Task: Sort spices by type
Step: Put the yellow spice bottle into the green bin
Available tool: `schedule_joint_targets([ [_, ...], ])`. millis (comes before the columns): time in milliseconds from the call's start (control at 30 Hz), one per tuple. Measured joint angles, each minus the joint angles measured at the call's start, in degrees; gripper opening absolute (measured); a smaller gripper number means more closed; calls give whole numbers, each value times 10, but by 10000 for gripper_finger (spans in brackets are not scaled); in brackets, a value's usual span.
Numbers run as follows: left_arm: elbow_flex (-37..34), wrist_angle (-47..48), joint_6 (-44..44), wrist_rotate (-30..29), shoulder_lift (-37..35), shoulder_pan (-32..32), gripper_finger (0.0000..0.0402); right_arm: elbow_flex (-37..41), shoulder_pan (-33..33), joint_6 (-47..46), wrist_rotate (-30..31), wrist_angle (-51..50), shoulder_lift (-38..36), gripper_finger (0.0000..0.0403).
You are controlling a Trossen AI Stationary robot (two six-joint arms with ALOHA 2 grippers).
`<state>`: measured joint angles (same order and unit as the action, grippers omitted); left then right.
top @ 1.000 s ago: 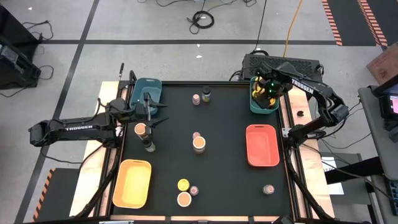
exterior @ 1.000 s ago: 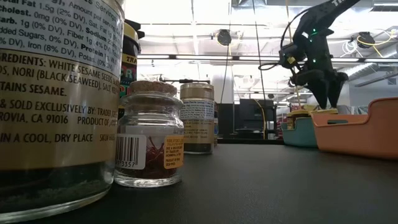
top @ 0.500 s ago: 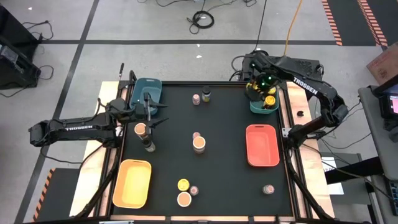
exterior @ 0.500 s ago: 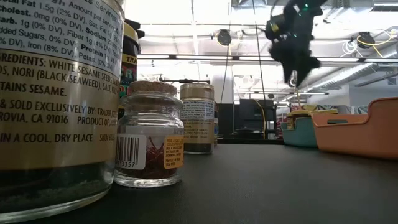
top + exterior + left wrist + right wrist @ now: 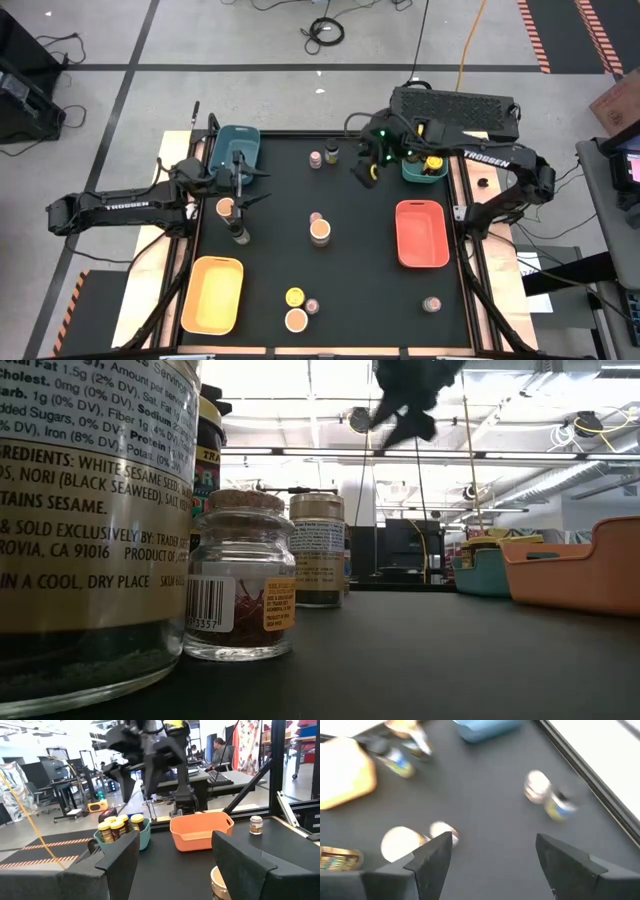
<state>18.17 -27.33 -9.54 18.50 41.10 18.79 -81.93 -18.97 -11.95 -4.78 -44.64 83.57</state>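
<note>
Right gripper [image 5: 366,170], jaws spread and empty, hangs above the black table [image 5: 370,270] beside the teal tray [image 5: 412,174]; left gripper [image 5: 243,183], jaws parted, holds nothing.

Black table [image 5: 370,260] carries four trays: dark blue tray [image 5: 236,146], teal tray [image 5: 412,172], orange tray [image 5: 421,234], yellow tray [image 5: 212,293]

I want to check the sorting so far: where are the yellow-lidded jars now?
In the high view, several yellow-lidded jars stand in the teal tray at the table's far right corner; one more stands near the front edge, beside a tan-lidded jar.
</note>
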Motion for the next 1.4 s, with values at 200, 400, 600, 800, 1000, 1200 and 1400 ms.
schedule_joint_targets([
  [200,0,-3,2,0,0,0,251,0,69,51,2,105,5,281],
  [400,0,-2,2,0,0,0,251,0,119,101,1,193,46,281],
  [600,0,-2,2,0,0,-1,251,0,155,98,-37,264,125,281],
  [800,0,3,0,0,0,-1,251,0,199,174,-74,269,189,281],
  [1000,0,7,-3,0,0,-1,251,1,243,251,-76,340,234,281],
  [1200,0,8,-2,0,0,-1,251,1,280,320,-76,399,265,281],
  [1400,0,8,-2,0,0,-1,251,1,298,322,-99,480,293,281],
])
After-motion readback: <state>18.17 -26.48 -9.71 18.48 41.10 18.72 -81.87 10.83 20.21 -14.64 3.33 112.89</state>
